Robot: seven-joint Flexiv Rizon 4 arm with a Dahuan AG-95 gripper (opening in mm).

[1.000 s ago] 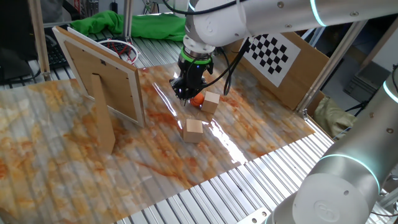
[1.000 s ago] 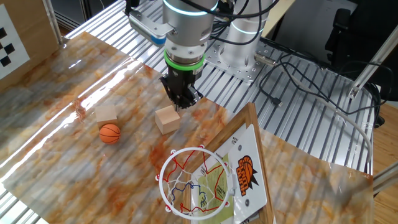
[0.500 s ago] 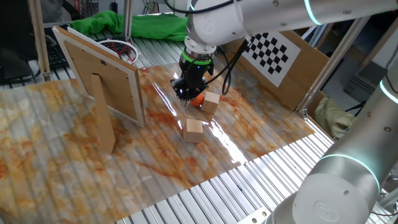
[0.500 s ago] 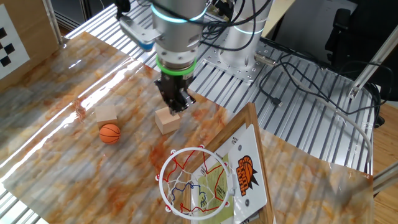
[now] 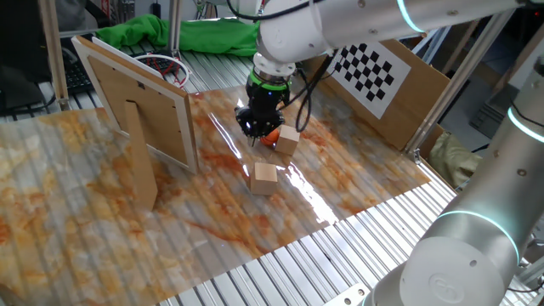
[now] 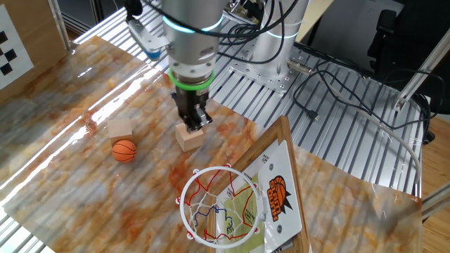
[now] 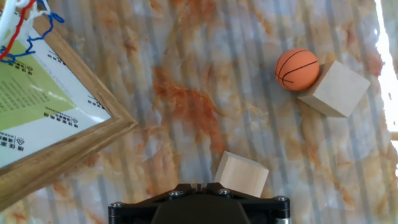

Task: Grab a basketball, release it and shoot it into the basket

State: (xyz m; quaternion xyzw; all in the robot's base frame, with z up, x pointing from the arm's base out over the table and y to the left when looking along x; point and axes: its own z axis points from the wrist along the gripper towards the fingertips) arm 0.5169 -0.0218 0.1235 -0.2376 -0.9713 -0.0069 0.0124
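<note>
The basketball [image 6: 124, 150] is a tiny orange ball lying on the marbled table, touching a tan cube [image 6: 120, 128]. It also shows in the hand view [image 7: 298, 69] and half hidden behind the fingers in one fixed view [image 5: 271, 137]. The basket [image 6: 184, 193] is a white ring with netting on an upright wood-framed panel [image 6: 281, 176]; its corner shows in the hand view [image 7: 12, 18]. My gripper [image 6: 194, 126] is shut and empty. It hovers well above the table, near a second tan cube [image 6: 190, 137], to the right of the ball. Its fingers meet at the bottom of the hand view [image 7: 198, 185].
Two tan cubes lie on the table [image 5: 264, 178] [image 5: 289, 139]. A checkerboard-marked brown board [image 5: 374, 72] leans at the table's far side. A green cloth [image 5: 170, 34] lies behind the panel [image 5: 140, 102]. Metal slats border the mat.
My gripper has moved left in the other fixed view, closer to the ball. The ball and cubes have not moved.
</note>
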